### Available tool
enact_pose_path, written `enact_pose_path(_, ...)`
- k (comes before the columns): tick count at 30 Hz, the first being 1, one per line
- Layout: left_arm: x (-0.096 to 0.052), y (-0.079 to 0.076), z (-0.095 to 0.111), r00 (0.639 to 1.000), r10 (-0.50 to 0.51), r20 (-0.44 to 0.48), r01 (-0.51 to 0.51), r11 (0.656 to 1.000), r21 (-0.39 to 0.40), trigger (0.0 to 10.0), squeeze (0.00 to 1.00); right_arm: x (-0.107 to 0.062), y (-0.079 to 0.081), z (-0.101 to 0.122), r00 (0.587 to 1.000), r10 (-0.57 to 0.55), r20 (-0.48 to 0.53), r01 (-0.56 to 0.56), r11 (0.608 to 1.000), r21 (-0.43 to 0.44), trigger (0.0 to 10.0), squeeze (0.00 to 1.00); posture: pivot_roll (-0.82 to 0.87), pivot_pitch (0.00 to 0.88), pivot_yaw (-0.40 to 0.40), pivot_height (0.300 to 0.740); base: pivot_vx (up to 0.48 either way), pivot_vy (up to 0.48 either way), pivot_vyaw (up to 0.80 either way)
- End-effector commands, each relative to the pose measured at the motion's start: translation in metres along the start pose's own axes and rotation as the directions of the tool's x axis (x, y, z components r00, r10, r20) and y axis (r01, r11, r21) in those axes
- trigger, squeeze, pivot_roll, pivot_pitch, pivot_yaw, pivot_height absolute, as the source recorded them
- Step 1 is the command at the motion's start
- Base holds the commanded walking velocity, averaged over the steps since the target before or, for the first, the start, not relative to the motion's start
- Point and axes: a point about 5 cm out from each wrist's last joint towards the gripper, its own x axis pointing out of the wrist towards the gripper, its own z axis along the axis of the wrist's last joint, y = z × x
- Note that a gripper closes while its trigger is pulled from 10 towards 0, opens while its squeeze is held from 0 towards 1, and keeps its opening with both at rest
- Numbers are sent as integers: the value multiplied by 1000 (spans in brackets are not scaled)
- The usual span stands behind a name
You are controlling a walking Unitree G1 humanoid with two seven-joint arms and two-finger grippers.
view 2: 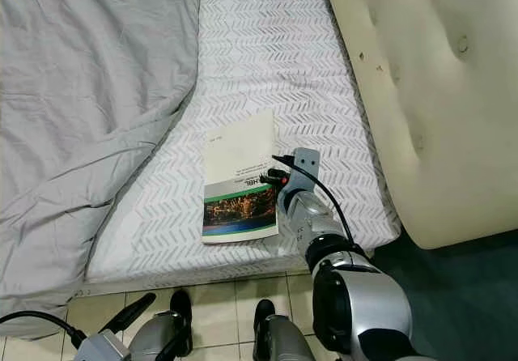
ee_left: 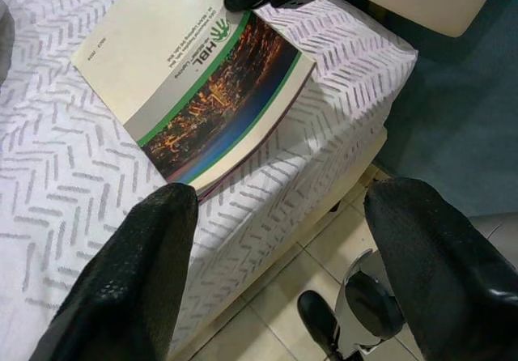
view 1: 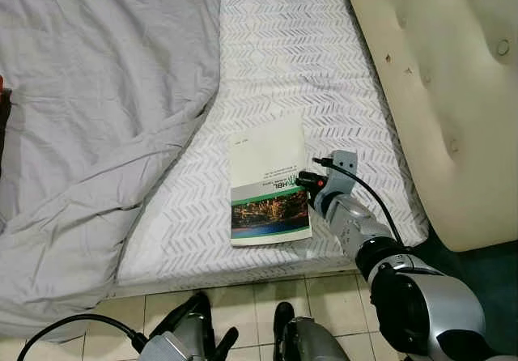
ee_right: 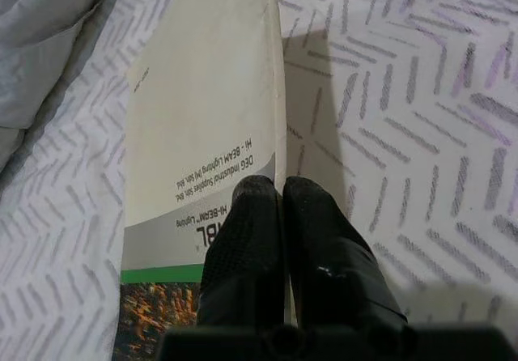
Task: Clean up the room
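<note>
Grey duvet (view 1: 89,110) lay bunched well off to the far left of your working fingers, covering that side of the bed. Your left gripper (ee_left: 275,272) hung low over the tiled floor (view 1: 243,304) beside the bed edge, its two black fingers (ee_left: 133,280) spread wide with nothing between them; from its wrist you looked down and across at the booklet.

Next across, the booklet (view 1: 267,183) lay with its right-hand edge lifted off the white chevron-patterned sheet (view 1: 283,53), close to the near edge of the mattress, a thin glossy catalogue with a cream upper cover, a green stripe and a night-city photograph. Your right gripper (ee_right: 279,215) sat at its right-hand edge, about halfway along. The fingers were pressed together, with the cover's edge running into the line between them, so you appeared to have pinched the booklet's edge, though how much paper was caught could not be told.

You should have expected it to be light, floppy and slick: held by one edge it would likely droop and could slide free, and a grip on the cover alone might fan the pages. A bite deeper in, near the spine side, looked safer. To the right of the fingers stood the cream tufted headboard (view 1: 437,78).
</note>
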Motion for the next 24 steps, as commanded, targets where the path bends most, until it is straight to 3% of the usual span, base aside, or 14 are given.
enact_pose_path(1,-6,-11,-7,999,-16,-42,15,999,-29,10000,0,-3,-3,-14,998,-8,-59,3,996,-88,10000,0,262,476,-88,740,0,0,0)
enact_pose_path(5,-7,-11,-7,999,-16,-43,15,999,-30,10000,0,-3,-5,-14,998,-16,-64,6,990,-142,10000,24,260,477,-88,740,0,0,0)
enact_pose_path(6,-7,-11,-7,999,-16,-43,14,999,-30,10000,0,-3,-5,-14,998,-18,-63,8,988,-155,10000,1000,259,477,-88,740,0,0,0)
enact_pose_path(9,-6,-11,-7,999,-14,-44,12,1000,-28,10000,0,-3,-6,-13,998,-20,-67,6,978,-210,10000,1000,257,477,-88,740,0,0,0)
enact_pose_path(16,-3,-11,-10,999,-13,-44,11,1000,-28,10000,0,-4,-10,-13,997,-30,-74,11,969,-247,10000,1000,251,468,-95,740,0,0,0)
enact_pose_path(18,0,-11,-9,999,-11,-35,10,1000,-26,10000,0,-5,-12,-12,996,-36,-78,8,942,-335,10000,1000,251,457,-102,740,0,0,0)
enact_pose_path(19,4,-10,-9,1000,-8,-25,7,1000,-24,10000,0,-5,-14,-8,997,-43,-70,7,894,-447,10000,1000,251,435,-107,740,0,0,0)
enact_pose_path(20,4,-10,-9,1000,-8,-25,7,1000,-24,10000,0,-5,-14,-8,997,-43,-70,7,894,-447,10000,1000,251,435,-107,740,0,0,0)
enact_pose_path(21,8,-9,-10,1000,-7,-19,7,1000,-22,10000,0,-5,-16,-4,997,-46,-56,9,850,-526,10000,1000,251,418,-110,740,0,0,0)
enact_pose_path(24,14,-8,-13,1000,-4,-15,3,1000,-22,10000,0,-5,-17,-1,998,-45,-47,12,831,-556,10000,1000,244,392,-121,740,0,0,0)
